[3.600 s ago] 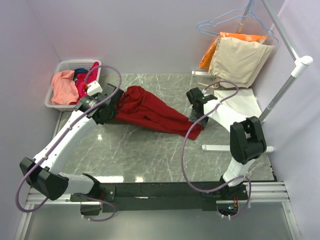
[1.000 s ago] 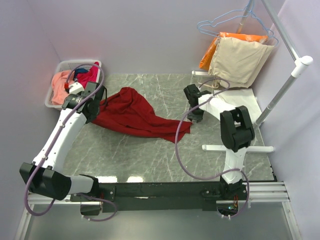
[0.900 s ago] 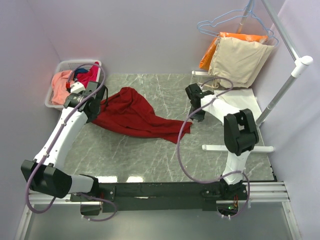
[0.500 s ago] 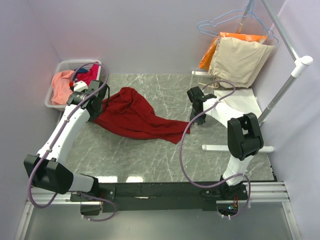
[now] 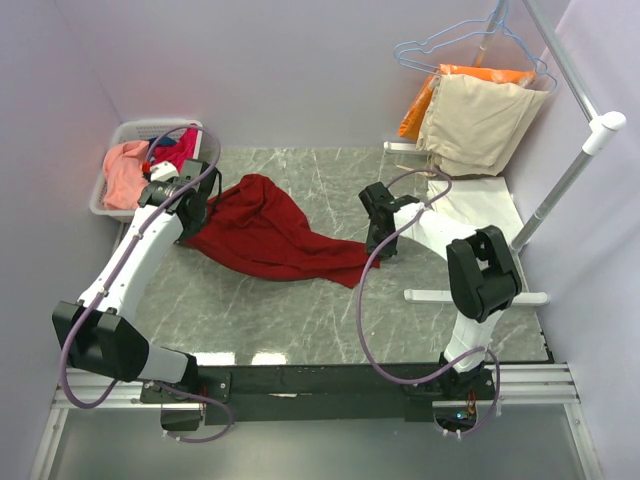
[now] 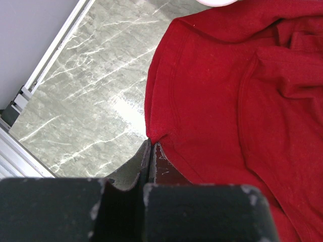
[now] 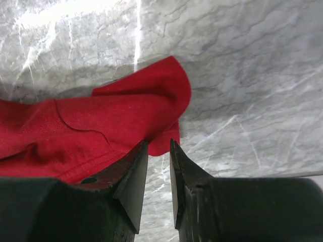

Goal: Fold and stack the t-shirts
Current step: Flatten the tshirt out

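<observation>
Barely begun: the right gripper (image 7: 158, 144), jaws narrowly apart, noses one corner of the unfolded dark red t-shirt (image 5: 270, 232) at the middle of the table (image 5: 300, 312), the left gripper (image 6: 151, 147) pinches its far-left hem, and other t-shirts (image 5: 128, 172) wait in the far-left-corner basket (image 5: 112, 136).

The left end effector (image 6: 151, 147) is pinched tight, the right end effector (image 7: 159, 146) narrowly parted and pointing down.

- Our left wrist view cuts the dark red cloth t-shirt (image 6: 227, 101) off at its right edge.
- We cannot tell whether that cloth lies between the black fingertips (image 7: 141, 154) of the right gripper (image 7: 159, 142) or beneath them.
</observation>
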`<state>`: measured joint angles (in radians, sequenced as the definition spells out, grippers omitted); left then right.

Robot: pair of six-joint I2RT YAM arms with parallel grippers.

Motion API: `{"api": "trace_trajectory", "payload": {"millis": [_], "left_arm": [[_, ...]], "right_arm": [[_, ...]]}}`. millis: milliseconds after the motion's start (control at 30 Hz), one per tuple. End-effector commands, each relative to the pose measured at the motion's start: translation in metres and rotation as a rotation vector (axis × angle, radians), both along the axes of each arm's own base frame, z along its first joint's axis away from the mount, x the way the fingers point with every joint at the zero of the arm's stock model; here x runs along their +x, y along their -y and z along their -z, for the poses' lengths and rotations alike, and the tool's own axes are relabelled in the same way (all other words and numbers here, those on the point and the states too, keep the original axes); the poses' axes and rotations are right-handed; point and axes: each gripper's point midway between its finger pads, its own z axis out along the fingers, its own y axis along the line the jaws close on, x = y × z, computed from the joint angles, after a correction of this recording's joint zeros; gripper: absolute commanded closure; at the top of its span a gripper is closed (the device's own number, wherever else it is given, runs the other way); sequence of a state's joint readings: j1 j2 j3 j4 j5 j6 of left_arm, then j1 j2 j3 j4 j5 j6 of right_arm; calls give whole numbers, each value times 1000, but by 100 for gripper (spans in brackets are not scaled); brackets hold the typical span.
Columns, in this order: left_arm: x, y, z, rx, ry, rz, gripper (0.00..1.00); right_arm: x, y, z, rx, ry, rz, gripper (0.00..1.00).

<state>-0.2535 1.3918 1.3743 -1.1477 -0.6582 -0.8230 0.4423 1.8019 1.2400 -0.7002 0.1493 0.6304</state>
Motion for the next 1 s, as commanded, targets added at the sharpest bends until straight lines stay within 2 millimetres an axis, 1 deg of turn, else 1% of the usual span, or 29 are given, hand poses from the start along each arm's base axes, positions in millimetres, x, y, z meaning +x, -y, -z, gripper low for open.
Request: {"api": "trace_trajectory", "payload": {"millis": [0, 133, 333, 400, 467, 567, 600, 700, 767, 833, 867, 933, 967], "left_arm": [[4, -3, -2, 8, 10, 4, 99], [4, -2, -1, 7, 5, 5, 99], [6, -3, 2, 6, -5, 7, 99], [6, -3, 2, 5, -5, 7, 99], [6, -3, 3, 5, -9, 9, 99], [6, -2, 4, 3, -10, 12, 99], [5, -3, 5, 4, -12, 11, 99], [5, -3, 5, 6, -14, 12, 99], [5, -3, 4, 7, -15, 14, 99], [4, -4, 4, 7, -14, 13, 99], [4, -4, 4, 10, -18, 13, 99], [3, -5, 3, 12, -14, 12, 99], [3, -6, 2, 13, -12, 11, 99]], "right_arm": [[5, -9, 1, 25, 9, -10, 68], [2, -5, 10, 9, -5, -1, 69], [3, 3, 13, -44, -10, 12, 69], [2, 6, 13, -55, -16, 17, 66], [-2, 13, 15, -87, -26, 32, 61], [-7, 16, 22, -97, -44, 35, 55], [-8, 17, 25, -93, -53, 39, 54], [-13, 11, 36, -47, -76, 29, 54], [-14, 2, 42, 4, -83, 10, 55], [-13, -1, 47, 19, -84, 3, 56], [-15, -4, 52, 27, -104, -6, 58], [-13, -7, 54, 35, -112, -5, 60], [-14, -8, 58, 39, -123, -10, 64]]}}
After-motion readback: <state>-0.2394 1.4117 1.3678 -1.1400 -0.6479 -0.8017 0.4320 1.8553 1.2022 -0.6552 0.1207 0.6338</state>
